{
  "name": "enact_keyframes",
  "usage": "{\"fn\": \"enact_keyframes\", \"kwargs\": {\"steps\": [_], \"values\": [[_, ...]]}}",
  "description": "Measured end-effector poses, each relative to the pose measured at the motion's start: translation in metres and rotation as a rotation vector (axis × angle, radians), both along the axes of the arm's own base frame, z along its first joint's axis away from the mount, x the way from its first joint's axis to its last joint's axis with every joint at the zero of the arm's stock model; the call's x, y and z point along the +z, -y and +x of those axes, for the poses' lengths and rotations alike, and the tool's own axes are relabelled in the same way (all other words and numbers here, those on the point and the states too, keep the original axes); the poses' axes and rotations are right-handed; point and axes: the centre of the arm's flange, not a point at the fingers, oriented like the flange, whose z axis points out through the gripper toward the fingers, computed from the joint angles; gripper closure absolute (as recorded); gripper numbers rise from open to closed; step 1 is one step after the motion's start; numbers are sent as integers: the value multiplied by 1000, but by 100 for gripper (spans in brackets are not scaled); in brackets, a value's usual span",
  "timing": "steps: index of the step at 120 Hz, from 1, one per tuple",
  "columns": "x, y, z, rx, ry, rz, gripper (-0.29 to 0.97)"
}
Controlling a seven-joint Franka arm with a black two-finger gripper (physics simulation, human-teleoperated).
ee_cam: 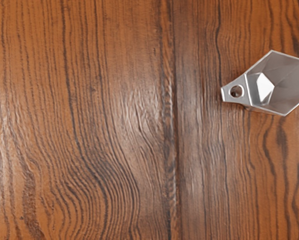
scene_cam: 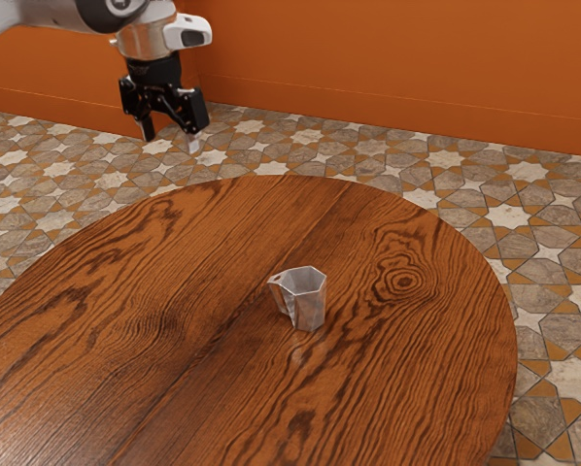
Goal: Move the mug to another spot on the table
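Plainly, the approach was the step in hand, with nothing yet grasped. The gripper (scene_cam: 170,134) hung high over the table's (scene_cam: 154,330) far edge, toward the exterior view's upper left. Its two fingers stood apart with nothing between them. The mug (scene_cam: 300,296) stood upright on the wood, a little toward the exterior view's right of the table's middle and well apart from the gripper.

The next move, as I judged it, called for carrying the hand across and down over the mug. The spread fingers would then need lining up to straddle a wall of the faceted body or the handle (ee_cam: 235,91), and closing before any lift. The mug looked pale, angular and thin-walled. A hold across two flat faces would likely sit steadier than one on the corners. A careless descent might tip it or shove it along the smooth wood.

The exterior view gave the gap between gripper and mug, the table's round rim, the tiled floor (scene_cam: 524,214) and the orange wall (scene_cam: 388,49). The wrist view looked straight down and gave what the side camera could not. It showed the mug's (ee_cam: 279,80) six-sided mouth, its empty inside, and the handle as a flat tab with a small hole, jutting from one face.
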Motion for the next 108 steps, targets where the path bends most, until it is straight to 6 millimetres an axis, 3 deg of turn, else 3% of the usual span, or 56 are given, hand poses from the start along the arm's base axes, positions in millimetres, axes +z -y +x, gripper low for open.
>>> {"fn": "enact_keyframes", "kwargs": {"steps": [37, 75, 108], "values": [[-21, -16, -9, 2, -54, -11, 0], [-54, -2, 5, -459, 9, -17, 0], [-130, -13, 41, -758, 56, -121, 0]]}}
